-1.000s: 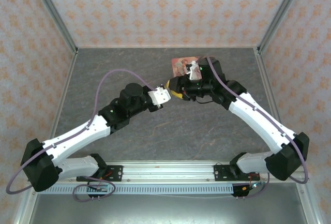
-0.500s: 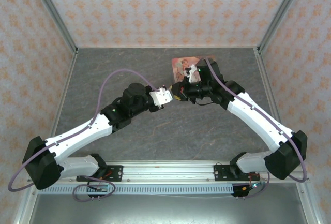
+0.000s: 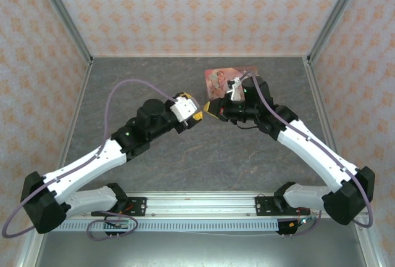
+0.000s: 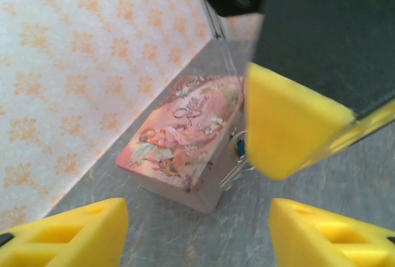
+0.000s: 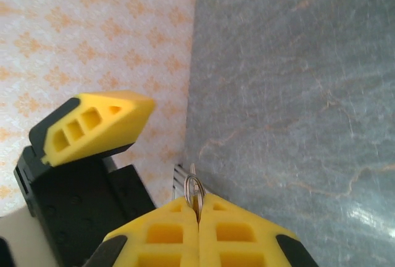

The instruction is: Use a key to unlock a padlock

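- The left gripper point(image 4: 197, 213) is released, its fingers wide apart, near the pink box point(image 4: 179, 140)
- The right gripper point(image 5: 197, 208) is clenched on a small metal ring point(image 5: 194, 188)
- The padlock point(image 4: 239, 148) hangs at the right gripper's fingertips, above the table point(image 3: 154, 76)

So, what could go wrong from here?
1. The right gripper pinches a thin key ring just at its fingertips, so it may slip or twist.
2. The open left gripper is very near, and the two could collide.
3. The tiny padlock hangs close at the right gripper's fingertips, which leaves little room.
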You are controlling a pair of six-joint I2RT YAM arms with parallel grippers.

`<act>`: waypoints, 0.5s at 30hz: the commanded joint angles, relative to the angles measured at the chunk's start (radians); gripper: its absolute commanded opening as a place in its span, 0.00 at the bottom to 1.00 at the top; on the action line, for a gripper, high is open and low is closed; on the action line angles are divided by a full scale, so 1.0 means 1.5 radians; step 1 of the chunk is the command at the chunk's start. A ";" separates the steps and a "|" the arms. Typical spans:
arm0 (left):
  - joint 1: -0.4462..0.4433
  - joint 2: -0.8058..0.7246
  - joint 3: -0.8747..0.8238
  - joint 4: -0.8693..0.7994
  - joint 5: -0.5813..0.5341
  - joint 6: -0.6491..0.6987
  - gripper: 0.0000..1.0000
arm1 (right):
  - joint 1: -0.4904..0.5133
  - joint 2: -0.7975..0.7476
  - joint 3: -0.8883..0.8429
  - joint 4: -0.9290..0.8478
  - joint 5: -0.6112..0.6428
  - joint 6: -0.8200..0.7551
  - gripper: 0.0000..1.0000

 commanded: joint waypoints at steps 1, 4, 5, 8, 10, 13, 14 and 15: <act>0.020 -0.039 -0.007 0.007 0.016 -0.192 0.66 | -0.004 -0.049 -0.044 0.180 0.054 -0.021 0.00; 0.044 -0.058 -0.012 0.032 0.029 -0.343 0.70 | -0.004 -0.076 -0.098 0.307 0.085 -0.020 0.00; 0.051 -0.063 -0.011 0.041 0.025 -0.399 0.72 | -0.003 -0.081 -0.115 0.350 0.092 -0.019 0.00; 0.073 -0.065 0.004 0.061 0.016 -0.565 0.75 | -0.004 -0.085 -0.146 0.447 0.096 -0.018 0.00; 0.083 -0.053 0.025 0.063 0.020 -0.671 0.76 | -0.004 -0.082 -0.156 0.490 0.084 -0.018 0.00; 0.086 -0.029 0.053 0.122 0.069 -0.787 0.76 | 0.007 -0.083 -0.177 0.539 0.082 -0.025 0.00; 0.086 -0.020 0.060 0.150 0.087 -0.822 0.76 | 0.014 -0.083 -0.186 0.556 0.087 -0.025 0.00; 0.086 -0.009 0.069 0.169 0.101 -0.852 0.76 | 0.022 -0.082 -0.194 0.576 0.094 -0.023 0.00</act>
